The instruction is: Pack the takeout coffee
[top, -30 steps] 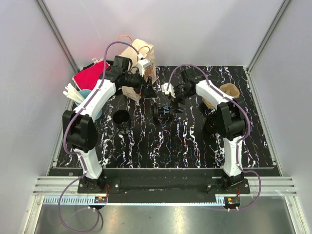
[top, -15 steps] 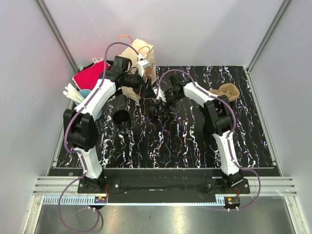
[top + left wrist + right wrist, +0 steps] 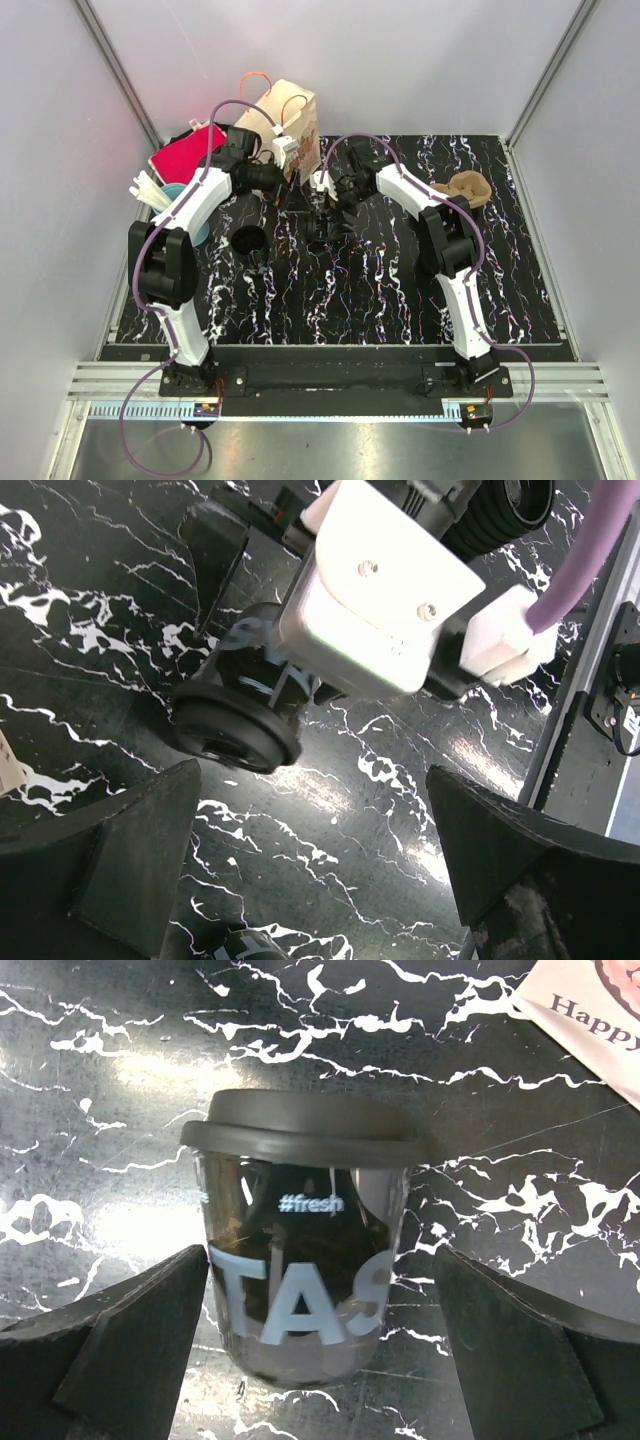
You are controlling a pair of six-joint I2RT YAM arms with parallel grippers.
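A black takeout coffee cup (image 3: 300,1260) with a dark lid and pale lettering lies on its side on the black marbled table (image 3: 400,280). My right gripper (image 3: 320,1255) is open, a finger on each side of the cup's body with a gap to both. In the top view the cup (image 3: 322,228) lies mid-table under the right gripper (image 3: 335,203). My left gripper (image 3: 298,195) is open just left of it, with nothing between its fingers (image 3: 110,860). The left wrist view shows the cup's lid (image 3: 235,730). A brown paper bag (image 3: 285,115) stands behind both grippers.
A second black cup (image 3: 247,240) stands upright to the left; its edge shows in the left wrist view (image 3: 240,945). A brown cup carrier (image 3: 465,187) lies at the right. A red pouch (image 3: 185,155) and a blue bowl (image 3: 170,195) with white items sit at the far left.
My right gripper has moved a little left to straddle the lying cup. The left gripper has drawn back a little, uncovering more of the bag.
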